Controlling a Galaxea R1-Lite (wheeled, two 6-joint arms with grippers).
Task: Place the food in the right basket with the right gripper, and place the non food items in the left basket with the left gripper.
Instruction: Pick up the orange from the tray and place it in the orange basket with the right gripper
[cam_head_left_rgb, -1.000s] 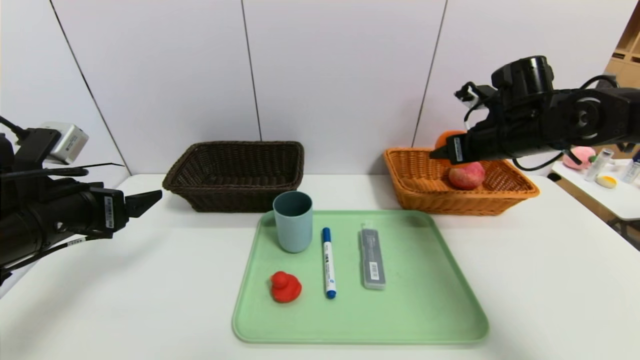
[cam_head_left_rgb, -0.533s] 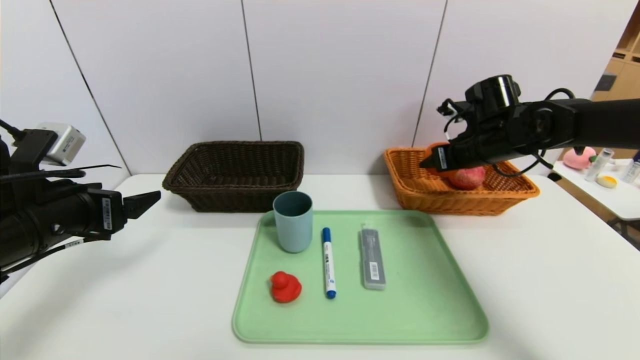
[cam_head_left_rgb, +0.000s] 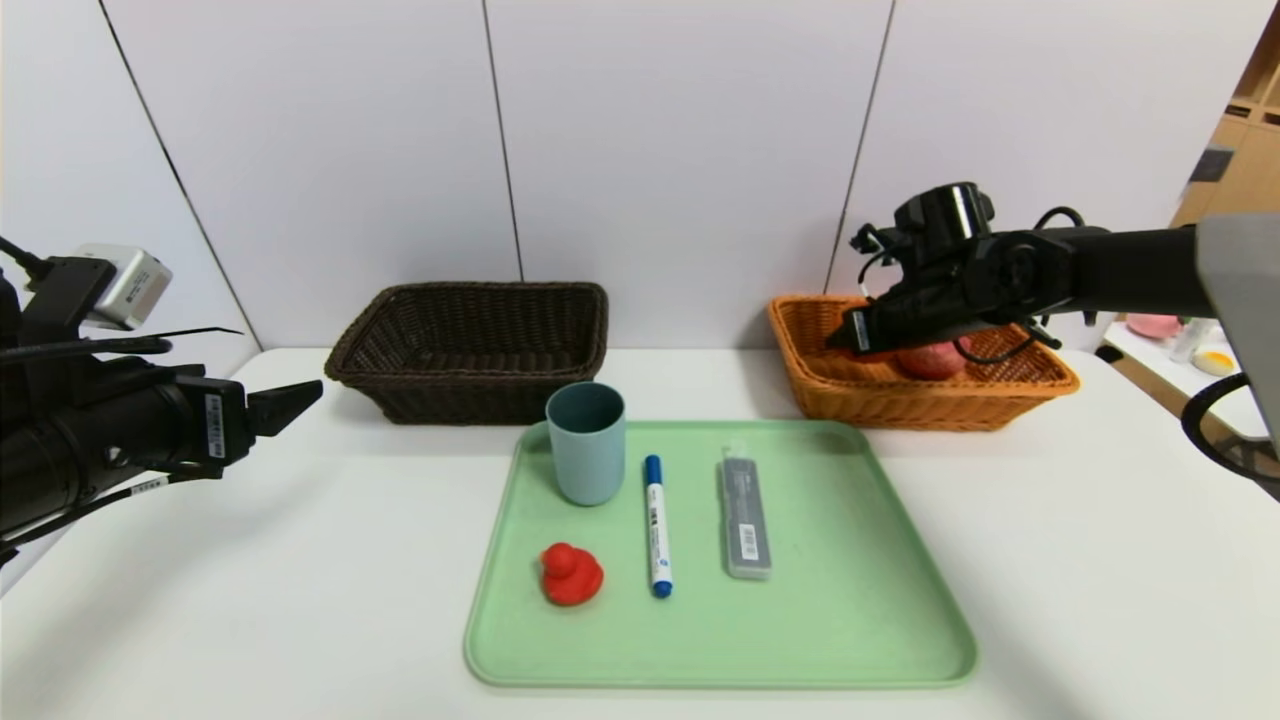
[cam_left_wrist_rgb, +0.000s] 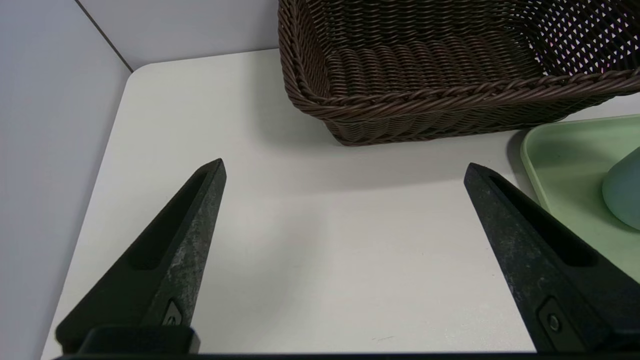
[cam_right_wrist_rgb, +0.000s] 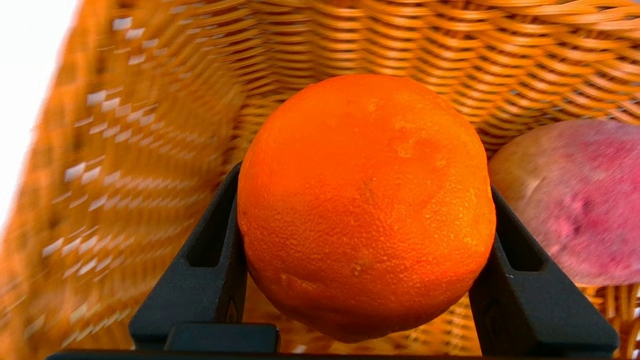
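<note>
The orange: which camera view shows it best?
The right wrist view: the orange fills it, held in the right pincer inside the orange basket. In the head view the arm hides it almost wholly. The left wrist view does not show it.

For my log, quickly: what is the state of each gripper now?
Left gripper: open, holding nothing.
Right gripper: shut on the orange, inside the orange basket.

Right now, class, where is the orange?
The orange sits clamped in the right gripper, inside the orange basket on the table's right, beside the reddish fruit.

Left gripper (cam_left_wrist_rgb: 345, 170) jaws spread wide before brown basket (cam_left_wrist_rgb: 440, 75).
</note>
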